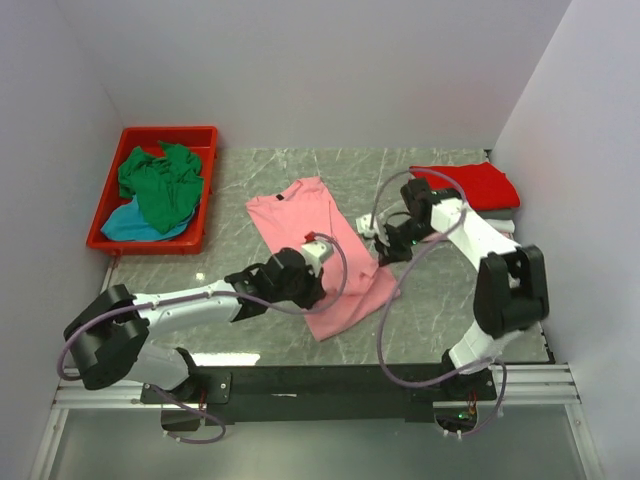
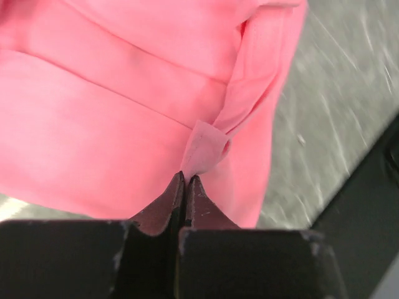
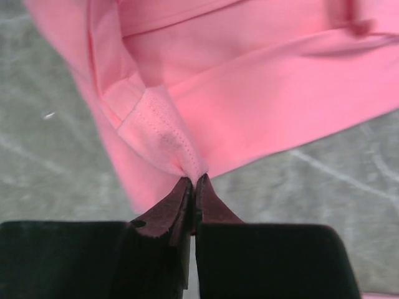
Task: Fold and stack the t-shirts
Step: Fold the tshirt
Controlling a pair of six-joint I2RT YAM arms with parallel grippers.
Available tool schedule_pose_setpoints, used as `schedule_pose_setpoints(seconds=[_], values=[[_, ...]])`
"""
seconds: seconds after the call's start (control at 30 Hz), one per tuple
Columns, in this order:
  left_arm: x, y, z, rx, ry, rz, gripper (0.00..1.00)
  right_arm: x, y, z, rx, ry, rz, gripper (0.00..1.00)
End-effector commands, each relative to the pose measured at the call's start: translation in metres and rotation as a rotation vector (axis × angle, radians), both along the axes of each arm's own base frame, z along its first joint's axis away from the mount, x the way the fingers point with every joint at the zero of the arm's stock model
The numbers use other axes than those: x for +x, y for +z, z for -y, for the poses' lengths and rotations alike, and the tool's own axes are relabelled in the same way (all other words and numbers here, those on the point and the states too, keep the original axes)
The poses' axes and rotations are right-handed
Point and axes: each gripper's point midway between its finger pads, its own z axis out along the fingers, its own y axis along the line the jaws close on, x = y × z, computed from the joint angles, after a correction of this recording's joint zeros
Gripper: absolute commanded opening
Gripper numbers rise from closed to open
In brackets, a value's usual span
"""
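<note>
A salmon pink t-shirt (image 1: 310, 240) lies folded lengthwise on the grey table, its dark neck label at the far end. My left gripper (image 1: 308, 290) is shut on a fold of its cloth (image 2: 206, 146) near the lower left side. My right gripper (image 1: 378, 238) is shut on a hemmed edge of the same shirt (image 3: 162, 134) at its right side. A folded red t-shirt (image 1: 475, 185) lies at the back right. A green t-shirt (image 1: 160, 180) and a teal one (image 1: 135, 225) lie crumpled in the bin.
A red plastic bin (image 1: 205, 190) stands at the back left against the wall. White walls close in the table on the left, back and right. A black rail (image 1: 330, 385) runs along the near edge by the arm bases.
</note>
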Motion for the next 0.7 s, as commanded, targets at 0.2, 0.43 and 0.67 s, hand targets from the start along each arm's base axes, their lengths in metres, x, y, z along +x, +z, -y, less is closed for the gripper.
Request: schedule_pose_setpoints(seconds=[0.2, 0.43, 0.67], values=[[0.101, 0.012, -0.042, -0.052, 0.246, 0.081, 0.01, 0.102, 0.008, -0.037, 0.001, -0.167, 0.010, 0.00], [0.123, 0.010, -0.061, -0.039, 0.277, 0.080, 0.00, 0.146, 0.005, -0.055, 0.014, -0.247, 0.008, 0.00], [0.128, 0.008, -0.069, -0.038, 0.285, 0.074, 0.00, 0.164, 0.008, -0.070, 0.029, -0.264, 0.016, 0.00]])
